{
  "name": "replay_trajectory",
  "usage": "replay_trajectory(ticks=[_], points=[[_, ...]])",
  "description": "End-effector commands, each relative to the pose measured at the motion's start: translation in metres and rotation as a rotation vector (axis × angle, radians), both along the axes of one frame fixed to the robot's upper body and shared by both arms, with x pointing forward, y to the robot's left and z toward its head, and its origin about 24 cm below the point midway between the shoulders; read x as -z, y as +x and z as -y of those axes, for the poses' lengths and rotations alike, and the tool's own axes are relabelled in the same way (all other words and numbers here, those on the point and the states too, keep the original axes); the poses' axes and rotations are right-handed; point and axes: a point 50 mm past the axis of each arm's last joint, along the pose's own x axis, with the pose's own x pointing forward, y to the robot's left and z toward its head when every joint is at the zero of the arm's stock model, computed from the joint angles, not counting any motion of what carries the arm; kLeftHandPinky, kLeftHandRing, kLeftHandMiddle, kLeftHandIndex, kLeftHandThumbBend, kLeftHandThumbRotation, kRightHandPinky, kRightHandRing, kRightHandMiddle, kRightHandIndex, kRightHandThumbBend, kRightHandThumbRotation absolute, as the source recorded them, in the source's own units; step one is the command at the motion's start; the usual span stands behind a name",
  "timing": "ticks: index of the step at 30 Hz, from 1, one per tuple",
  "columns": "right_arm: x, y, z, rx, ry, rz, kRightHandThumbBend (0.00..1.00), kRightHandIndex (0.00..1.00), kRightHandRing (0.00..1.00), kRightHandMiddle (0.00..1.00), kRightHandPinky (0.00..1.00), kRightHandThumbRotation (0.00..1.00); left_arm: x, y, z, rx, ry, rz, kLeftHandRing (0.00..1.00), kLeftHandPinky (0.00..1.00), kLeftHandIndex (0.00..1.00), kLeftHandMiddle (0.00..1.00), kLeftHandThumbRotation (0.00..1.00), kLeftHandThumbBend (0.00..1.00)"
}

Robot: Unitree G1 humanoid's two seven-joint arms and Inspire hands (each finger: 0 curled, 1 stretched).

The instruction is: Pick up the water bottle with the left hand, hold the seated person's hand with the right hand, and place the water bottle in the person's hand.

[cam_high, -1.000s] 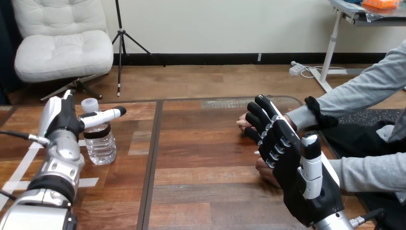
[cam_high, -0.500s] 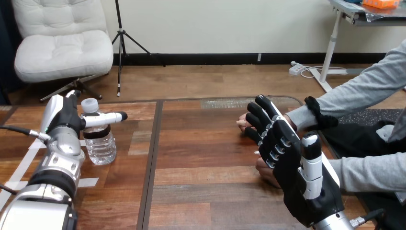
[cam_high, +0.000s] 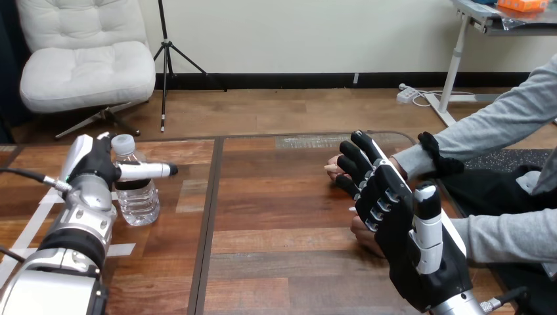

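The left robot hand (cam_high: 95, 167) stands upright at the near left of the surface (cam_high: 276, 216), its silver forearm rising from the bottom edge. It is wide, gripping nothing. One straight digit (cam_high: 146, 171) reaches out to its right and lies across the front of the water bottle (cam_high: 138, 200), just under the shoulder. Whether anything closes behind the bottle cannot be told.

The water bottle stands upright on the surface just to the right of this hand, touching it (white cap on, clear body, dark band under the digit). To the right of the bottle a stretch of bare wood separates it, well apart, from the other hand.

The right robot hand (cam_high: 394, 223) is raised with its palm to the camera. Its fingers (cam_high: 358, 157) are spread and nearly straight, pointing away and to the left, so it is wide and holds nothing. Just past its fingertips show the fingertips of the person's upper hand (cam_high: 333, 168), lying partly behind this robot hand. The person's lower hand (cam_high: 363, 235) rests on the surface at the left edge of the palm, also partly hidden by it. Whether the robot hand touches either one cannot be told.
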Motion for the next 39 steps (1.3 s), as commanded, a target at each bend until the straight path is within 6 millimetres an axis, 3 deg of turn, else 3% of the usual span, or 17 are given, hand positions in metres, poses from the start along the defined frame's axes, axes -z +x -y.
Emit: replay_trajectory(ticks=[1, 22, 39], points=[[-0.0182, 0.0041, -0.0013, -0.007, -0.001, 0.095, 0.93, 0.99, 1.00, 0.99, 1.00, 1.00, -0.0375, 0.0181, -0.0014, 0.031, 0.069, 0.073, 0.89, 0.77, 0.93, 0.93, 0.23, 0.99], [-0.0183, 0.0035, -0.0010, -0.010, 0.005, 0.093, 0.93, 1.00, 1.00, 0.99, 1.00, 1.00, -0.0344, 0.0161, -0.0034, 0.026, 0.098, 0.050, 0.89, 0.77, 0.93, 0.92, 0.25, 0.98], [-0.0178, 0.0029, -0.0004, -0.011, 0.006, 0.098, 0.93, 0.99, 1.00, 0.99, 1.00, 1.00, -0.0317, 0.0137, -0.0035, -0.057, 0.133, 0.095, 0.82, 0.69, 0.86, 0.87, 0.20, 0.93]])
